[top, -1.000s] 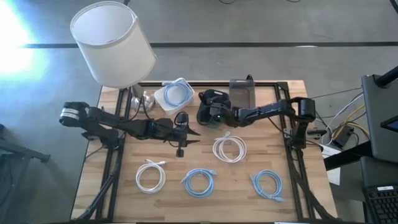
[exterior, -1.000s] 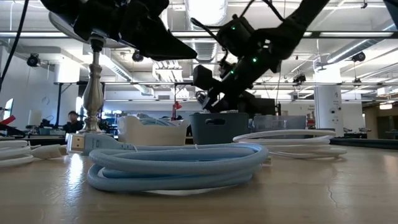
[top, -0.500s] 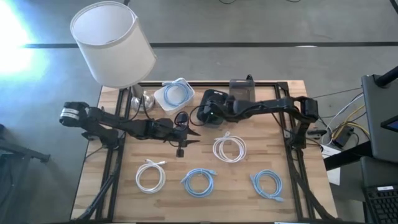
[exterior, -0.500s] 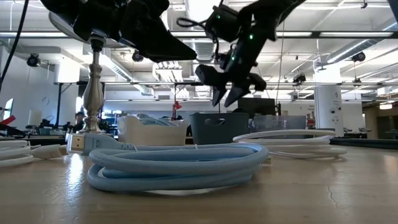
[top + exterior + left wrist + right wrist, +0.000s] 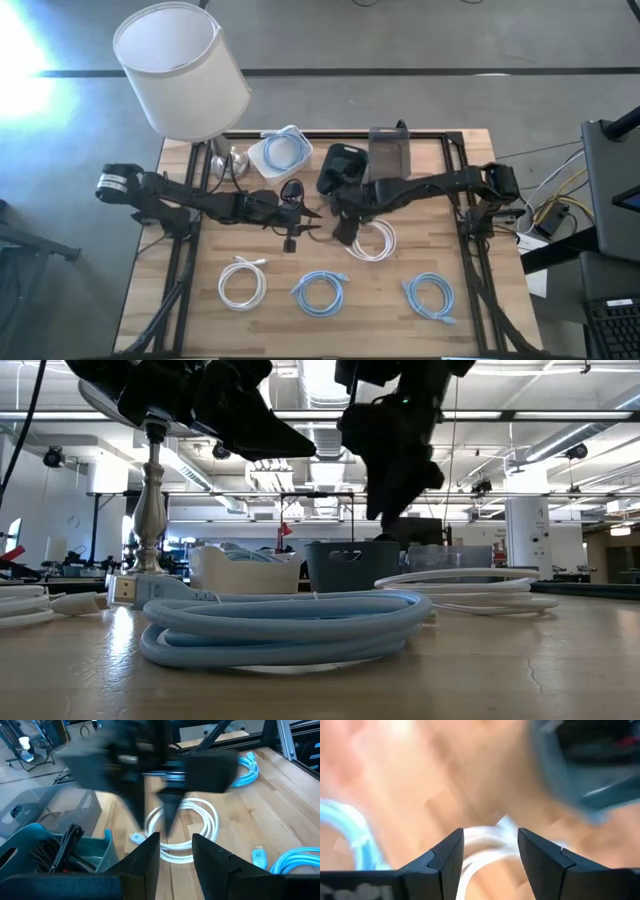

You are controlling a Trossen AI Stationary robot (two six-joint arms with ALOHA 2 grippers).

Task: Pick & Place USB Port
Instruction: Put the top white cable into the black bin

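From above, the right gripper (image 5: 345,232) hangs over the white cable coil (image 5: 372,240) at mid-table (image 5: 470,300), fingers apart; the left gripper (image 5: 312,220) waits just left, fingers parted. Level with the table, a blue coil (image 5: 285,622) fills the foreground. Right wrist: parted fingers (image 5: 447,855) frame the white coil.

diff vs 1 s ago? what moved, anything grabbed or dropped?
The right gripper swung from over the dark bin at the table's back toward the front, and now hangs open and empty over the white cable coil. Nothing was grabbed or released. The left gripper, cables and bins stayed put.
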